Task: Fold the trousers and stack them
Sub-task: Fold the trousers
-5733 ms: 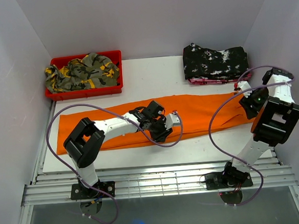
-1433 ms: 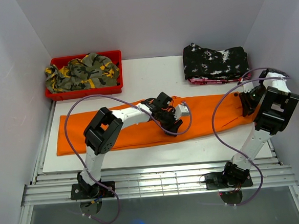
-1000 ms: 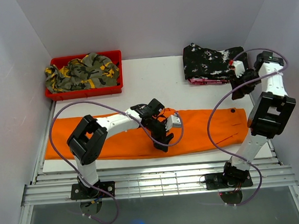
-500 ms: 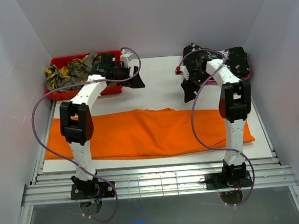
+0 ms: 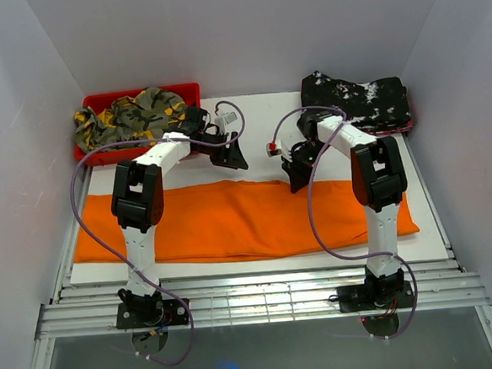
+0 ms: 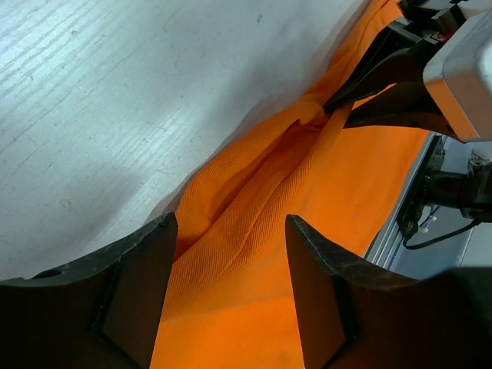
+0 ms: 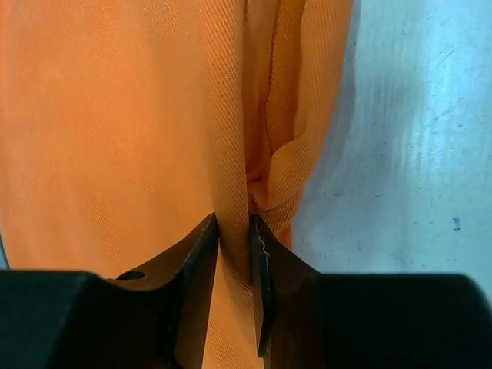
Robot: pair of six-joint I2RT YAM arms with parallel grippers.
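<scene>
The trousers [image 5: 232, 223] lie as a long orange band across the lower middle of the overhead view, on the white bench [image 5: 258, 120]. Both arms reach to the band's upper edge near its centre. The right tool [image 7: 234, 231] is narrow, its tips pinched on a raised ridge of the cloth beside that edge. The left tool [image 6: 229, 231] is wide and holds nothing, poised over the line where orange meets bare bench.

We judge the step in hand to be taking hold of this edge for a fold. To do it well, we would lower the left tool until its fingers bracket the cloth's border. We would then close on every layer, not only the top one, and lift both grips evenly so the band does not twist.

We cannot tell how many layers the right tool has caught, nor which end is the waist. The arms cover parts of the band from above, and the wrist views show only a small patch.
</scene>
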